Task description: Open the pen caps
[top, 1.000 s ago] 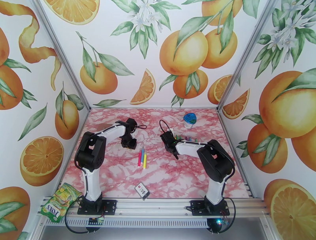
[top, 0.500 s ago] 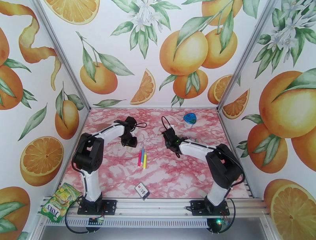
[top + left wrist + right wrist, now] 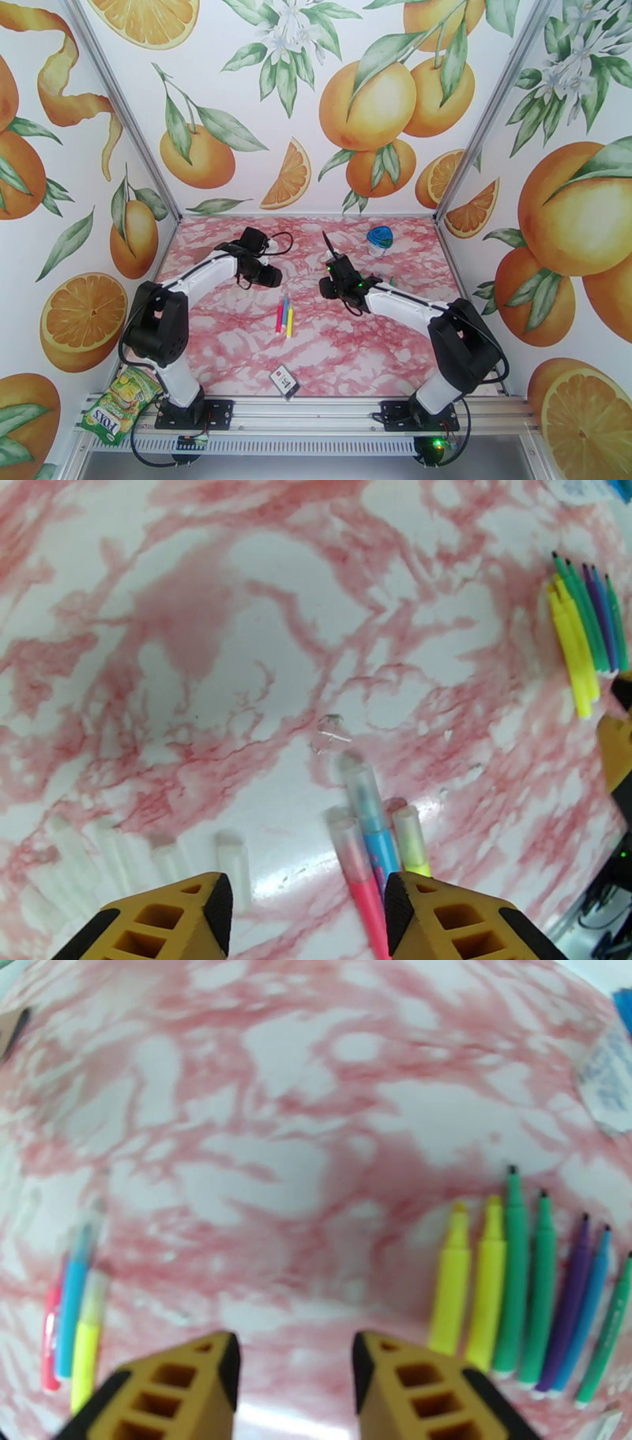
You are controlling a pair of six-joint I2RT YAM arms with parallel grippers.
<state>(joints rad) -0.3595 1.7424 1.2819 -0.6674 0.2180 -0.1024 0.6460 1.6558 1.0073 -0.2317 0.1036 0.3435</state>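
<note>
Three pen caps (image 3: 362, 788) are on the pink, blue and yellow markers (image 3: 284, 316), which lie side by side and touching, mid-table between your arms. The caps look frosted, smooth and short, a little wider than the slim round barrels, so I judge they will slip under a shallow pinch. Because the markers touch, nudge one clear first. Then clamp its barrel with one arm, pinch squarely across the cap with the other, and pull straight along the pen.

Your left gripper (image 3: 304, 922) and right gripper (image 3: 292, 1390) both stand with jaws apart, holding nothing. What look like loose caps (image 3: 234, 867) lie near the left one. Seven uncapped markers (image 3: 513, 1291) lie in a row to the right on the glossy pink-marbled table (image 3: 237, 622).
</note>
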